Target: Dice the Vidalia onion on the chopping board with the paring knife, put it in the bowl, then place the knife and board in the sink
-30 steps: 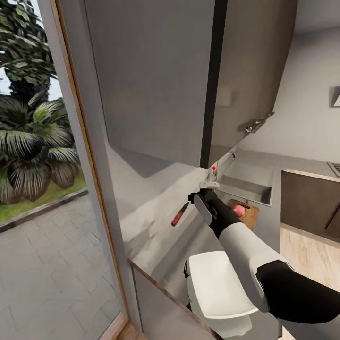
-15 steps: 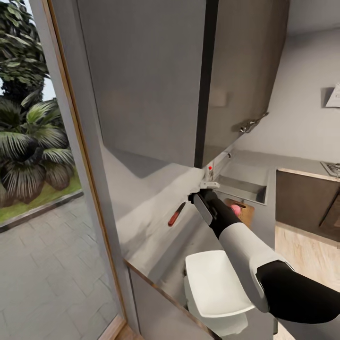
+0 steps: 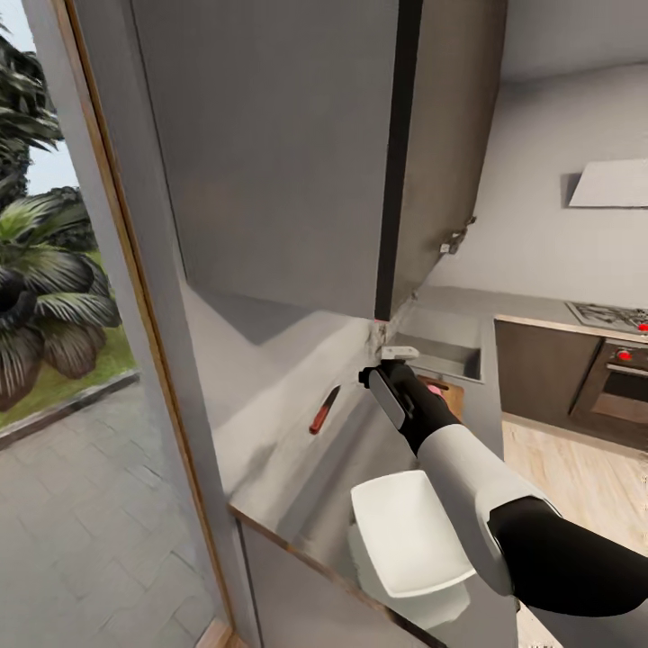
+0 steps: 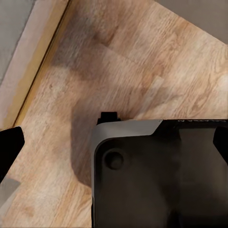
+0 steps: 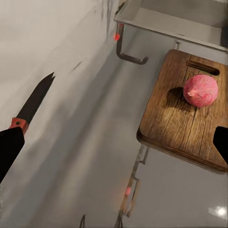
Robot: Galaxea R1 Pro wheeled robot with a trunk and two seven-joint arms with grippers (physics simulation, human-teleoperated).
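While the Vidalia onion sits whole on the chopping board, toward the board's end nearest the sink, the paring knife lies apart on the bench, well away from the board on its other side. The bowl rests near the bench's front edge, under the right arm. The right tool hovers above the bench between knife and board, its fingers spread wide and holding nothing. The left tool's state cannot be told; its wrist view looks down on wooden floor. Since a second ago the whole head view has swung, bringing an oven into sight; knife, board and bowl keep their places.
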